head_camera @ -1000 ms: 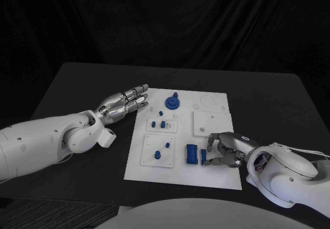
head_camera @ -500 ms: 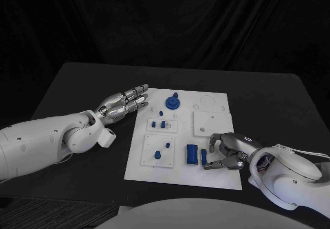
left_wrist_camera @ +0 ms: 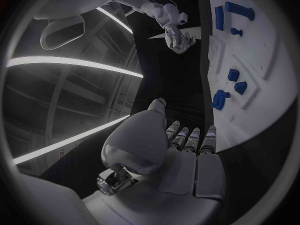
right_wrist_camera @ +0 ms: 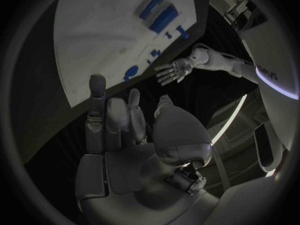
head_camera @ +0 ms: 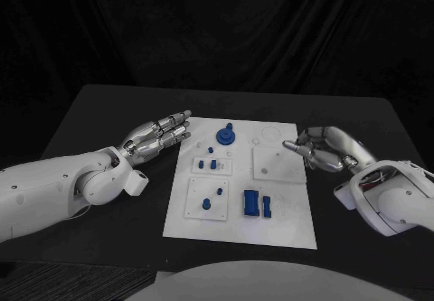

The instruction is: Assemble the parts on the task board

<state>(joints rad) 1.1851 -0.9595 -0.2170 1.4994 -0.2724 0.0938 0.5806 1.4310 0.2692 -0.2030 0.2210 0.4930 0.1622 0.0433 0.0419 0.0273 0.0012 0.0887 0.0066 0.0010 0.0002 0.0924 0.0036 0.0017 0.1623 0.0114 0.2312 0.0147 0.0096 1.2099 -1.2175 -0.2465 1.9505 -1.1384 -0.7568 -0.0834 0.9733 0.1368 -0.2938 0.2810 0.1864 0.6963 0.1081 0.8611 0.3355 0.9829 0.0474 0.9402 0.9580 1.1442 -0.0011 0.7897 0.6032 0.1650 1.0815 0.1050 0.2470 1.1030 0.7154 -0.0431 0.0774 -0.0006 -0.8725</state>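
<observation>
We saw both hands holding nothing, one at each long edge of the task board (head_camera: 290, 222).

The left hand (head_camera: 158, 138) hovered with fingers stretched out and apart by the board's far left corner; the right hand (head_camera: 327, 149) hung with fingers loosely apart, empty, just off the right edge. On the board, two long blue blocks (head_camera: 257, 204) lay flat side by side toward the near edge, a round blue part (head_camera: 225, 133) sat near the far edge, and small blue pieces (head_camera: 209, 164) lay between them.
</observation>
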